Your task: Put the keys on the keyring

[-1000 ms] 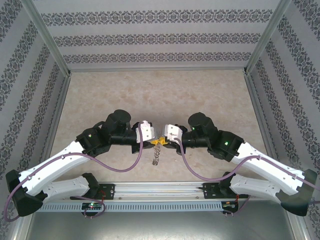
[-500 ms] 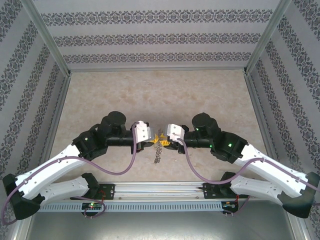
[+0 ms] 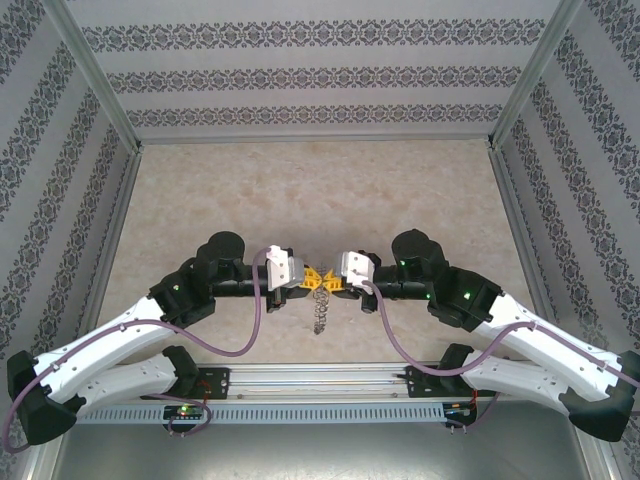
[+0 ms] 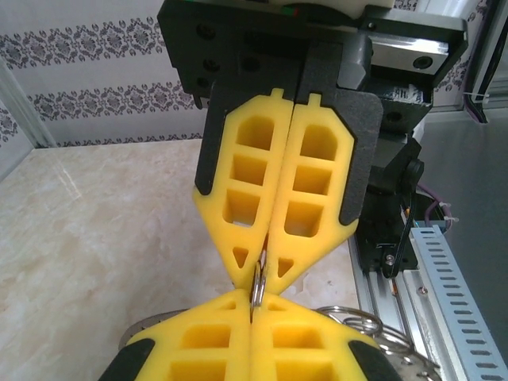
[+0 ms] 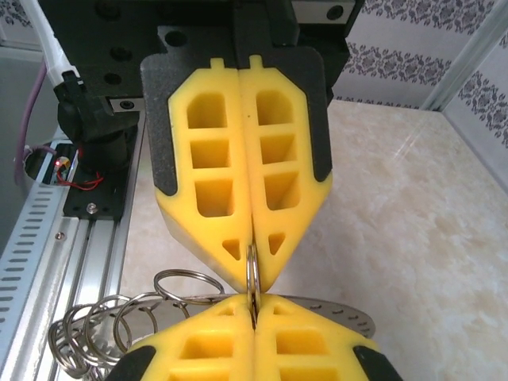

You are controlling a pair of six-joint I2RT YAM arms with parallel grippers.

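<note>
Over the near middle of the table my left gripper [image 3: 313, 277] and right gripper [image 3: 328, 279] meet tip to tip. Both are shut on one small wire loop [image 4: 258, 283] of the keyring, which shows edge-on between the yellow fingertips [image 5: 252, 275]. In the left wrist view my left gripper [image 4: 254, 299] is at the bottom and the right gripper [image 4: 267, 255] faces it from above. The right wrist view mirrors this, with my right gripper [image 5: 252, 302] below. The keyring [image 3: 318, 308] hangs under the tips, and its flat grey disc [image 5: 349, 315] and other loops [image 5: 119, 321] show. The keys are out of view.
The aluminium base rail [image 3: 320, 378] runs along the near edge just behind the grippers, with a slotted cable duct [image 4: 452, 278] beside it. Patterned walls [image 3: 320, 75] enclose the marble-look table [image 3: 320, 190] on three sides.
Both wrists have drawn slightly nearer the rail and levelled out, and the fingertips now meet on the same loop. The keyring hangs lower under them.
</note>
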